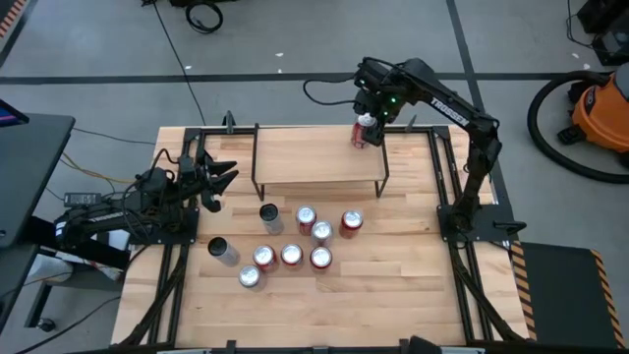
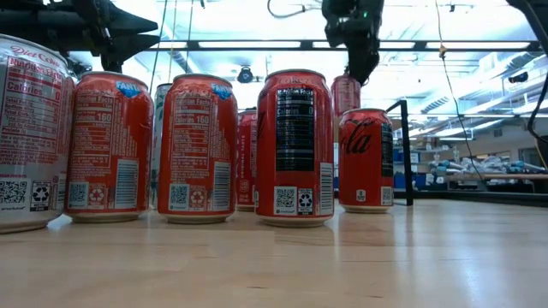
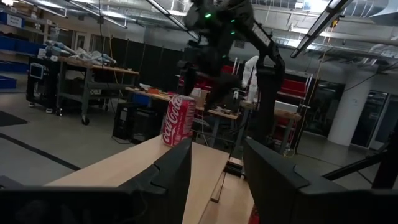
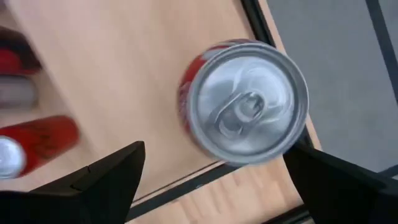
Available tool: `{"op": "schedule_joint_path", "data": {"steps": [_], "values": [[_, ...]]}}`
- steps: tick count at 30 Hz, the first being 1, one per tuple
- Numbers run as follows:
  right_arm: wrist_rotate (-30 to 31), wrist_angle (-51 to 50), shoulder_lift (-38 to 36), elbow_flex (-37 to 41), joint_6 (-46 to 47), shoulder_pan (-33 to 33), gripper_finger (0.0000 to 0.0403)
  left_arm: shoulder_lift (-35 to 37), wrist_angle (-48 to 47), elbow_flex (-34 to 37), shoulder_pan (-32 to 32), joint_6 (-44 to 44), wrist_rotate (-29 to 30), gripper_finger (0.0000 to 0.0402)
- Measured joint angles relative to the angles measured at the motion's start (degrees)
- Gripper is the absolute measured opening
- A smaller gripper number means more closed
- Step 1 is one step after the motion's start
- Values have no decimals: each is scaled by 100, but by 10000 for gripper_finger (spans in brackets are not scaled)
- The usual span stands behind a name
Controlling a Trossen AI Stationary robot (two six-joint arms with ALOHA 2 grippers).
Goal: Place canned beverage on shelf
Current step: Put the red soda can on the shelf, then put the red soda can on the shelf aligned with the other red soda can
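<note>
- Canned beverage, a red aluminium cola can (image 1: 364, 131) with a silver top, stands upright on the far right corner of the shelf (image 1: 314, 155), a light wooden plank on thin black metal legs.
- Nearest the front, a cluster of red and silver cans (image 1: 291, 256) stands on the light wooden worktop (image 1: 393, 295).
- Left gripper (image 1: 222, 181) hovers by the shelf's left end, its fingers partly apart and holding nothing.
- Right gripper (image 1: 371, 110) hangs just above the cola can, its fingers spread wide on either side of the can top and clear of it.
</note>
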State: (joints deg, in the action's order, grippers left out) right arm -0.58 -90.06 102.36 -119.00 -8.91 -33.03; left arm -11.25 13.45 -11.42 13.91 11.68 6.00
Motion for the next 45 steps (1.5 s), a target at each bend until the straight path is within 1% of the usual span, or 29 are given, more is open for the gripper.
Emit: {"op": "schedule_joint_path", "data": {"steps": [5,9,12,15,18,20,21,23,28,32,34,40,45], "values": [[-96,8,-236,210,479,627,392,0,0,0,0,66,0,156],[-76,15,-519,713,971,1359,391,0,2,0,0,70,0,156],[258,7,-780,1123,1366,1858,391,0,2,0,0,76,0,156],[277,1,-1015,1518,1938,2247,391,0,4,0,0,107,-63,156],[293,196,-1171,1991,2351,2693,391,0,24,0,-2,125,-74,156],[272,492,-1197,2274,2430,2983,391,2,35,0,-2,139,-74,156],[361,576,-1194,2380,2433,3115,391,2,35,0,-2,171,-74,156],[799,661,-1163,2518,2388,3289,389,2,34,0,-2,215,-73,156],[1948,1336,-1138,2796,2059,3218,375,2,66,0,-2,275,-74,156],[2333,1648,-1335,2964,1742,3059,362,2,97,0,-2,279,-182,156],[2342,1988,-1526,3179,1583,2901,356,2,100,0,-2,274,-223,156],[2199,3879,-2275,4246,1193,2481,346,2,136,0,-2,271,-223,156],[2105,4836,-2489,4920,1141,2309,344,2,149,0,-2,273,-223,156]]}}
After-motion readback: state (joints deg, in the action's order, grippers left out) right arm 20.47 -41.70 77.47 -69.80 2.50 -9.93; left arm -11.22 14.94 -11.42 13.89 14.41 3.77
